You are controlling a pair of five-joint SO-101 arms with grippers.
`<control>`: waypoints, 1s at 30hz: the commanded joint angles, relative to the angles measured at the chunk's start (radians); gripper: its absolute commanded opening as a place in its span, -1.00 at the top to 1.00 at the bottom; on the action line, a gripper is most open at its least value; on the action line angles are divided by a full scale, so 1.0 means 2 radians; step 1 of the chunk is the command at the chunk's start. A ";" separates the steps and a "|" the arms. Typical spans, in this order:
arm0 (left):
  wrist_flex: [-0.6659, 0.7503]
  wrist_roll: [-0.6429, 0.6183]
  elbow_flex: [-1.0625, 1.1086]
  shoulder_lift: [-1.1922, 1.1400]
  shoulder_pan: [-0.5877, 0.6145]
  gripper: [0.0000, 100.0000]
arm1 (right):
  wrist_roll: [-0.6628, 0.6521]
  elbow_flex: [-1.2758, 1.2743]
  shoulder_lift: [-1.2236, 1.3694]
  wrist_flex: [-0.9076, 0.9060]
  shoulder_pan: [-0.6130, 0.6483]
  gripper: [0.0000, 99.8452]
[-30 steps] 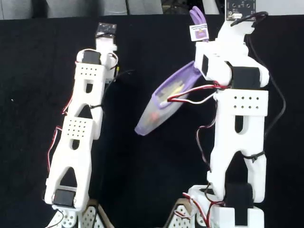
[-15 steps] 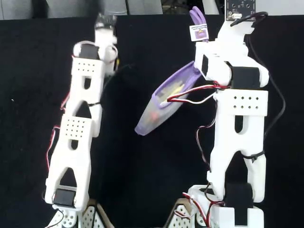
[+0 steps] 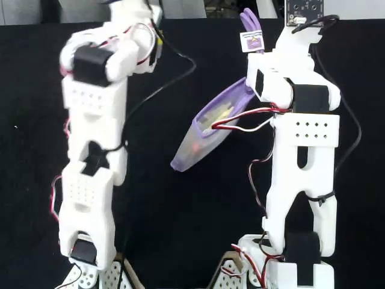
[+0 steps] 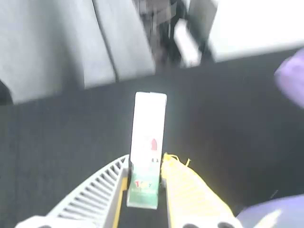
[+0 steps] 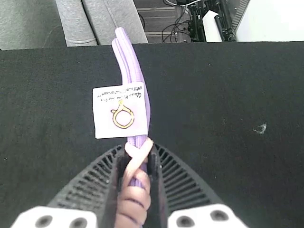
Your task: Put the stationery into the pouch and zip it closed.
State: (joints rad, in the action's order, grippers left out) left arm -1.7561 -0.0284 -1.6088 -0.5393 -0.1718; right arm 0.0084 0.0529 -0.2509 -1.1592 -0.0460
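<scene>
Pouch (image 3: 195, 147) juts off right arm (image 3: 304, 150), seemingly leaving a gap before left arm (image 3: 93, 138).

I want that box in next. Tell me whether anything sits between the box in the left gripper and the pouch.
Nothing visible stands between the box, held in the left gripper, and the pouch hanging from the right gripper. In the high view the right arm's wires cross the pouch's mouth, though.
</scene>
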 commanded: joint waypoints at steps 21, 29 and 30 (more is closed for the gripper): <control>0.063 -0.028 0.494 0.516 -0.186 0.94 | -0.007 0.000 -0.001 -0.008 -0.003 0.98; 0.292 -0.031 0.790 0.608 -0.199 0.94 | -0.007 0.000 -0.001 -0.006 -0.003 0.98; 0.338 -0.031 0.836 0.624 -0.202 0.94 | -0.007 0.000 -0.001 -0.007 -0.003 0.98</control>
State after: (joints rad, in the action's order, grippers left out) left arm -1.4047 -0.0821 -0.2340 0.5992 -0.5570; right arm 0.0084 0.0529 -0.2509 -1.1638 -0.0460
